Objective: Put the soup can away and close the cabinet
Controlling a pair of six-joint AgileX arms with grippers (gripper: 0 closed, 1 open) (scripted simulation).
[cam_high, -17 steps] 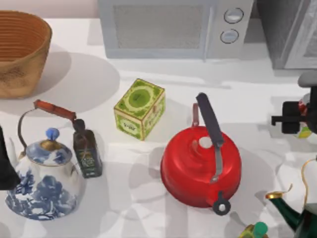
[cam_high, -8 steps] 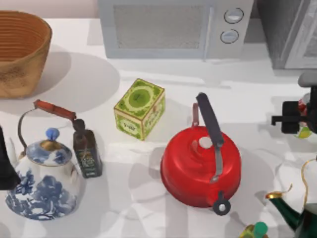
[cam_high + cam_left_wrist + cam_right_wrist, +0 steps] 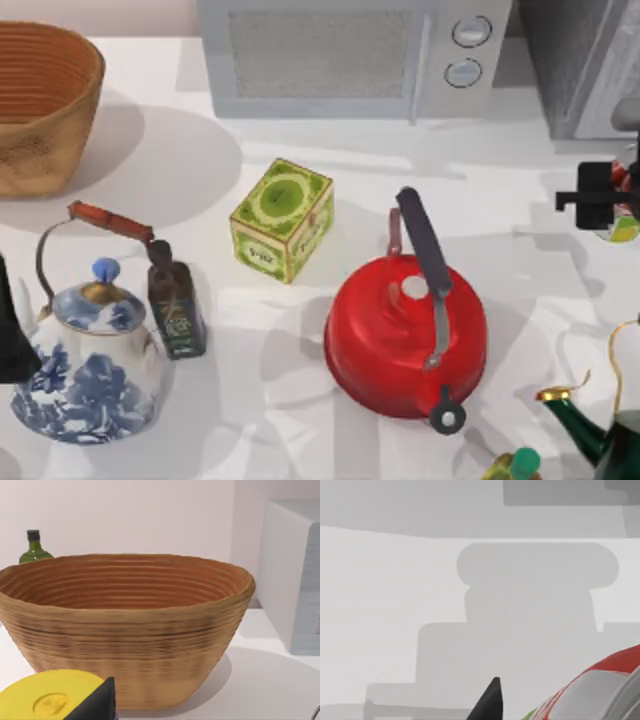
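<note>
Task looks mid-way, carry phase. The soup can (image 3: 626, 228) sits at the 3 o'clock edge of the top view, mostly cut off by the frame; only a red sliver and a yellow-green band show. The right claw (image 3: 612, 198) is right on it, dark bracket across the can, so it looks clenched around the soup can, judged from how the two overlap. The right wrist view backs this: can's silver top and red label (image 3: 600, 690) sit close against the camera beside one dark fingertip (image 3: 489, 702), and blocky shadows fall on the pale worktop (image 3: 380, 605) underneath, which suggests the can is lifted, not resting.

Not done yet: can is not inside the cabinet (image 3: 575, 60), which stands at about 1 o'clock, just beyond the claw. Its pale framed door (image 3: 625, 95) reads as swung open, angled outward. Left to do: move the can toward 12 o'clock into the cabinet, let go, shut the door.

Can orientation: too little visible to be sure. Silver top faces the wrist camera, so the long axis probably runs along the claw's approach line; upright versus tilted cannot be told.

Left arm parked at 9 o'clock edge of the top view, by the blue-and-white teapot (image 3: 90, 350); its wrist view faces the woven basket (image 3: 125, 625). Left claw state cannot be told.
</note>
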